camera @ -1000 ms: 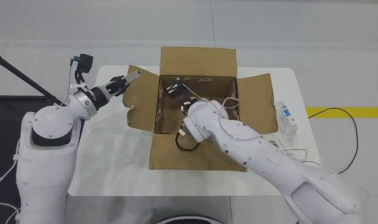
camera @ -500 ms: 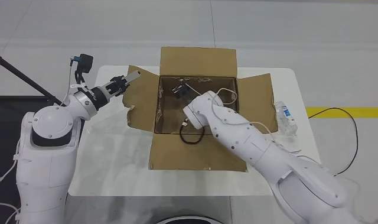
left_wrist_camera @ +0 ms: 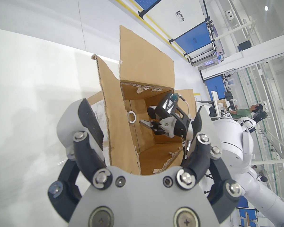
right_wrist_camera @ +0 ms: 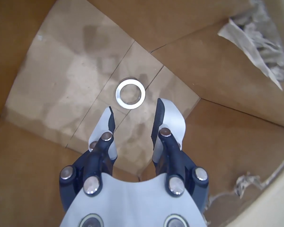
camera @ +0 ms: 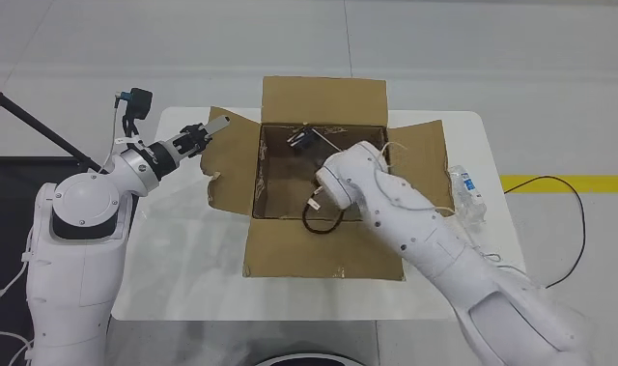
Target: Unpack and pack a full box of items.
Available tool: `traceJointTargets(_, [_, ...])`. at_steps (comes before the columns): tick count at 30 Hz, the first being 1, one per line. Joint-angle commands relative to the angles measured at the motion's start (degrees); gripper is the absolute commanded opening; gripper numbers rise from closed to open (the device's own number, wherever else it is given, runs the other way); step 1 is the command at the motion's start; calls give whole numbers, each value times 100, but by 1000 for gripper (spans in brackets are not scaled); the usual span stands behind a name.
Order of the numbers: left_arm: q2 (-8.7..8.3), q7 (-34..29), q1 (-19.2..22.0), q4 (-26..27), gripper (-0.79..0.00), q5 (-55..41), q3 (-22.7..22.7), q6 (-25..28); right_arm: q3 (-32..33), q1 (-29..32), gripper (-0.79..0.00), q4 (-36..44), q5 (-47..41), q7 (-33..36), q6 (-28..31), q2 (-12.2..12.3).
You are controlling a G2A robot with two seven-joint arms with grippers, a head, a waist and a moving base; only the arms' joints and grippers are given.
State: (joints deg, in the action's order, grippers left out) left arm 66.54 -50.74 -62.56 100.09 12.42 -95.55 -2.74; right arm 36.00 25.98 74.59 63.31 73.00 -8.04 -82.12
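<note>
**Item 1. Right gripper**. Inside the box, pointing down at the floor panel. The two fingers stand moderately apart with nothing between them and nothing held.

**Item 2. Ring**. Small, white and flat, lying on the box floor with its hole facing up toward the claw. It sits just ahead of the fingertips along the line of reach, about centred between the two fingers and a little beyond them. It looks near the fingertips but apart from them. Being round, it has no long axis, so any finger bearing suits it equally. Judgement: the coming move is a short advance straight ahead and down, bringing the fingers to either side of the band. The thin, flat lie against cardboard is the likely difficulty.

**Item 3. Box**. Brown cardboard, flaps open, its walls closing round the claw on all sides. Torn paper tape hangs along the rim off to one side of the claw.

**Item 4. Left gripper**. Outside the box, well apart from the ring, fingers spread wide astride a side flap's edge. Contact with the flap cannot be told. The right arm is by far the nearer.

**Item 5. Bottle**. On the table outside the box, beyond the wall opposite the left gripper.
</note>
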Motion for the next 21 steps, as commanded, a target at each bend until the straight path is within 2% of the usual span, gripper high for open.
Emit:
traceJointTargets(1, [0, 0, 0, 0, 0, 0, 0, 0, 394, 364, -413, 730, 186, 214, 121, 192])
traceJointTargets(3, [0, 0, 0, 0, 0, 0, 0, 0, 822, 807, -403, 1496, 346, 401, 319, 383])
traceJointTargets(7, [0, 0, 0, 0, 0, 0, 0, 0, 1835, 1809, -332, 3013, 476, 668, 795, 718])
traceJointTargets(13, [0, 0, 0, 0, 0, 0, 0, 0, 3818, 3249, -308, 4887, 238, 646, 1325, 1062])
traceJointTargets(15, [0, 0, 0, 0, 0, 0, 0, 0, 4555, 3685, -299, 5234, 168, 548, 1432, 1138])
traceJointTargets(17, [0, 0, 0, 0, 0, 0, 0, 0, 5260, 4068, -252, 5348, -43, 465, 1591, 1196])
traceJointTargets(18, [0, 0, 0, 0, 0, 0, 0, 0, 5608, 4225, -219, 5294, -193, 428, 1663, 1220])
traceJointTargets(21, [0, 0, 0, 0, 0, 0, 0, 0, 6460, 4587, -212, 5048, -695, 353, 2016, 1284])
